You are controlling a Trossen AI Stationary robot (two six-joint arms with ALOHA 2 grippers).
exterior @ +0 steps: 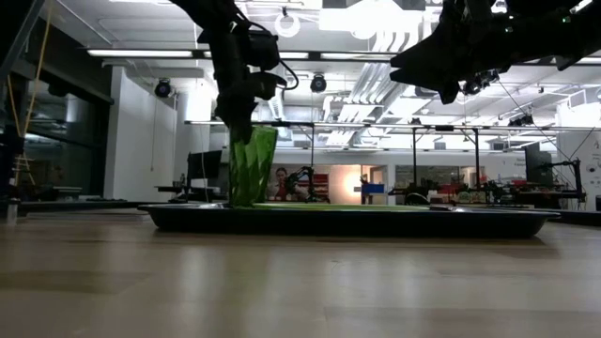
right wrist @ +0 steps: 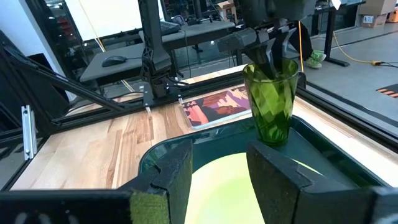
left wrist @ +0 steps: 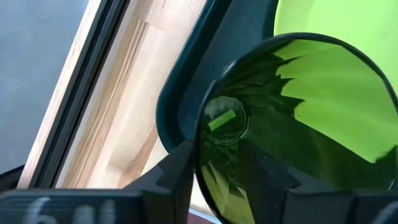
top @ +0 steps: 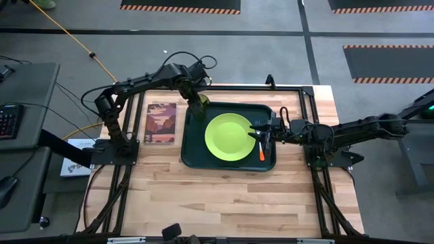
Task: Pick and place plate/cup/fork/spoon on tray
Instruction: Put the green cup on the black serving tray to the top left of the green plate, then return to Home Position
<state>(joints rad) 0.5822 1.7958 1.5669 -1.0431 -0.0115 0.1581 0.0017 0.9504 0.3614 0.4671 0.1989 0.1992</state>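
The dark-green tray (top: 192,157) lies mid-table with the lime-green plate (top: 229,137) flat in it. The orange-handled fork (top: 262,152) lies on the tray's floor by the plate's right edge. The green tumbler cup (right wrist: 272,102) stands upright in the tray's far left corner, and it also shows in the low view (exterior: 252,167). My left gripper (top: 201,100) is partly open at the cup's rim from above. My right gripper (top: 260,130) is open and empty above the tray's right side, over the plate's edge. I do not see the spoon. My left gripper straddles the cup's wall at its rim (left wrist: 198,163), one finger outside (left wrist: 174,180) and one inside the cup. The fingers come from above, pointing down. The cup is upright, its base (right wrist: 273,138) down at the tray's floor; I cannot tell whether it rests there.
A picture card (top: 161,123) lies on the table just left of the tray. A black metal frame (top: 305,91) runs along the table's far and side edges. Bare wood (top: 224,203) lies toward the near edge.
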